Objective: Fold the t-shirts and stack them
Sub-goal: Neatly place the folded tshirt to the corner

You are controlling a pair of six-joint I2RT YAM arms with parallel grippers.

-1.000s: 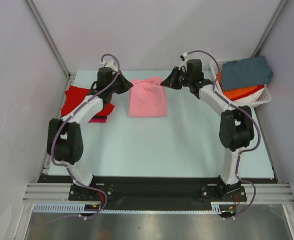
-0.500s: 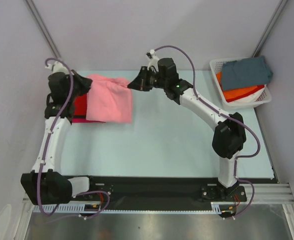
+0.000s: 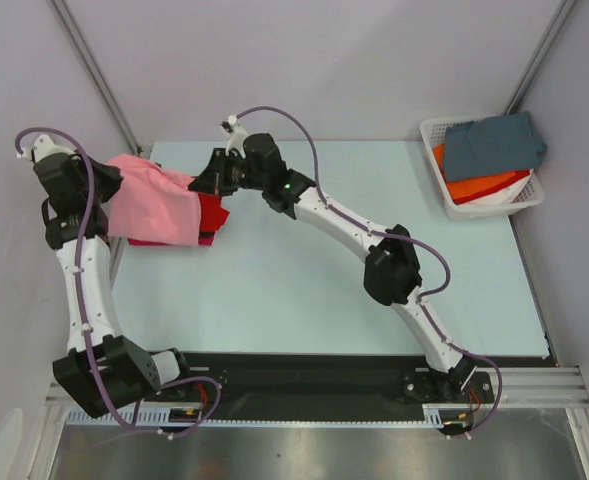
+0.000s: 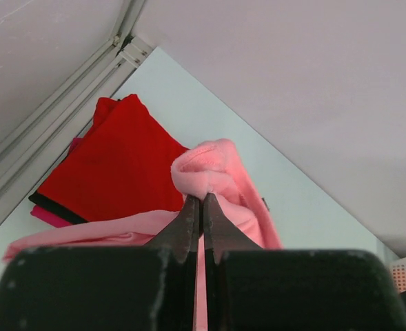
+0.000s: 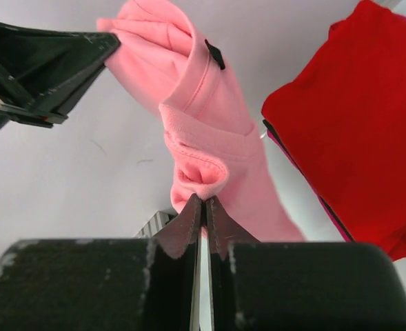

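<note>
The light pink t-shirt [image 3: 154, 205] hangs folded between both grippers, above the stack at the table's far left. My left gripper [image 3: 107, 180] is shut on one bunched corner of it [image 4: 209, 169], out past the table's left edge. The right gripper [image 3: 208, 183] is shut on the other corner [image 5: 199, 172]. Beneath it lies a folded red t-shirt [image 3: 212, 212] on a magenta one [image 3: 202, 239], and the pink cloth hides most of both. In the left wrist view the red t-shirt [image 4: 113, 165] lies flat by the table's corner.
A white slotted basket [image 3: 534, 196] stands at the far right, holding a slate grey-blue t-shirt [image 3: 494, 143] on top of an orange one [image 3: 484, 186]. A metal rail [image 4: 58, 131] runs along the table's left edge beside the stack.
Both arms have swung left, carrying the pink t-shirt from the far middle of the table to above the red and magenta stack. Both grips have held.
</note>
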